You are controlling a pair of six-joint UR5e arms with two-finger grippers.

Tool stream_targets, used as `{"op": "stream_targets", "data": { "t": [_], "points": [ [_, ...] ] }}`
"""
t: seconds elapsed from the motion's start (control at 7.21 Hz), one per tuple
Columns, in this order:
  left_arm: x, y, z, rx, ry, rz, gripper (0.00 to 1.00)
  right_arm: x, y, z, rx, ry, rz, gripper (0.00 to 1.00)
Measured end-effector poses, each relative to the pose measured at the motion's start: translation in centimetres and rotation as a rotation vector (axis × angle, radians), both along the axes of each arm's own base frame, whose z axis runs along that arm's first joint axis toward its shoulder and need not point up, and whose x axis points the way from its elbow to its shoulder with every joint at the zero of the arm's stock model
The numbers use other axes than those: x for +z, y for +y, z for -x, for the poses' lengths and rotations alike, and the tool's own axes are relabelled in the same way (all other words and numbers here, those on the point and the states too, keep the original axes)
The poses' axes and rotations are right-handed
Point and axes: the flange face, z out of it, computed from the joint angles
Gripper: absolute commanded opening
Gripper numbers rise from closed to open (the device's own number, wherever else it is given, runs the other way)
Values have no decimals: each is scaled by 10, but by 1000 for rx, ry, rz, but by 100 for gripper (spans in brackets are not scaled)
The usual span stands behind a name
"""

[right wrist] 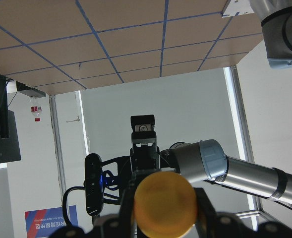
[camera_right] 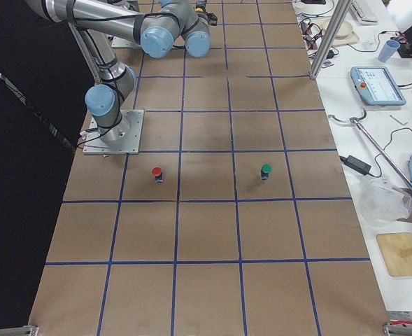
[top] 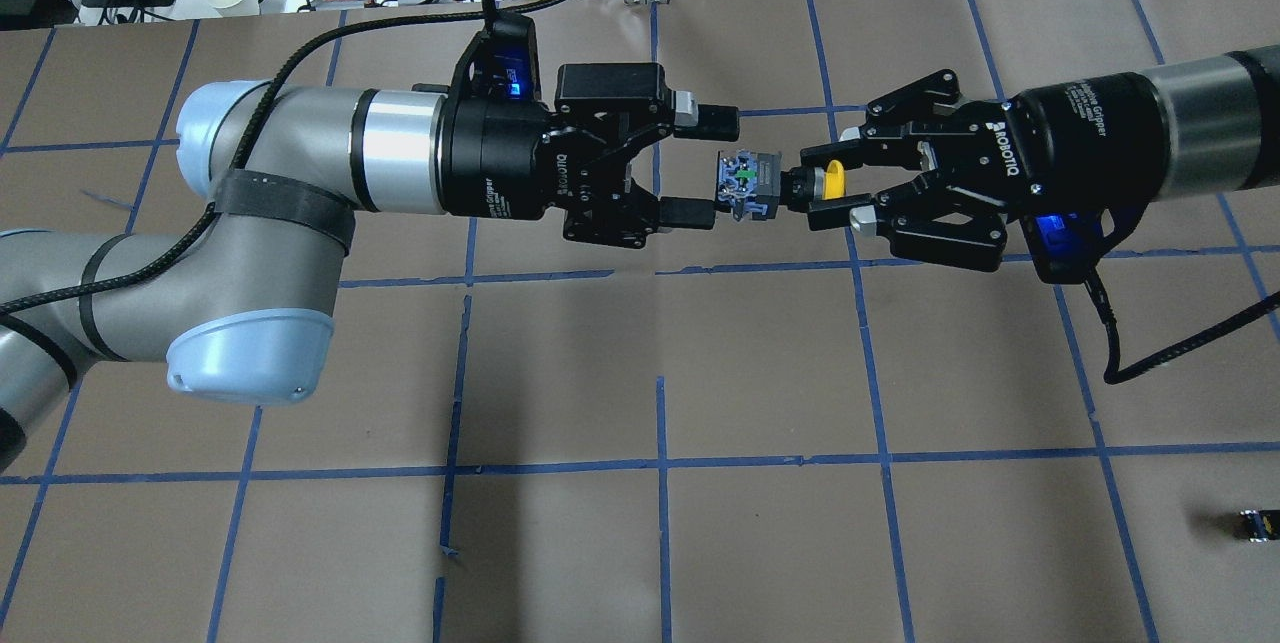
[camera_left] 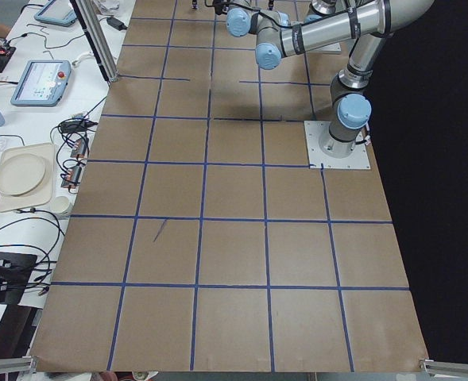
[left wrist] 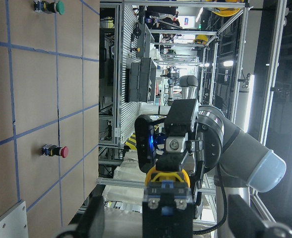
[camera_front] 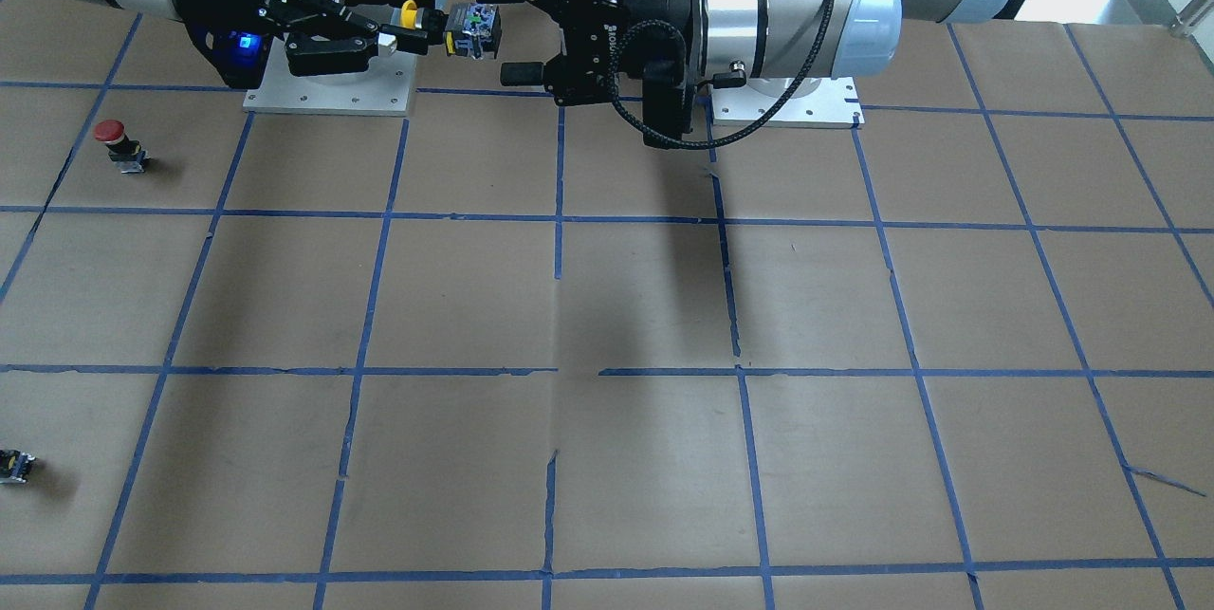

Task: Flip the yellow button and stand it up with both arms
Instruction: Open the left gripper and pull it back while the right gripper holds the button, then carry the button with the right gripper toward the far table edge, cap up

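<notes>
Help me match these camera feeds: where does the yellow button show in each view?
Front-facing: yellow button, top, left of centre.
Overhead: upper middle.
Left side: too small to tell.
Right side: too small to tell.
Left wrist: bottom centre.
Right wrist: bottom centre.
Landmark: red button, front-facing far left.

Robotics lab: tape-gridded table (camera_left: pixel 234 262), teach pendant (camera_left: pixel 41 82), aluminium framing (left wrist: pixel 121 59), bench cables (camera_left: pixel 73 125).

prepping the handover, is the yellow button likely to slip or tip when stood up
Probably rigid: the yellow button sticks out level from the right gripper without sagging. Its boxy body likely gives the open left gripper flat, non-slip faces. Stood on that small base, the mushroom cap may make it tippy.
</notes>
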Motion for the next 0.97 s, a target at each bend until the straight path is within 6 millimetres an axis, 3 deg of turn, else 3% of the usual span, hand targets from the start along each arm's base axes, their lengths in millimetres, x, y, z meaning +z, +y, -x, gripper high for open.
{"op": "stream_targets", "data": {
  "t": [0.28, 0.69, 0.97],
  "points": [
    [-7, -19, -35, 92, -134, 3, 99, 5, -8, 13, 122, 154, 102, 5],
    [-23, -34, -66, 175, -470, 31, 98, 28, -44, 51, 346, 473, 269, 5],
    [-18, -50, -84, 210, -772, 55, 98, 22, -62, 79, 587, 668, 431, 5]
  ]
}}
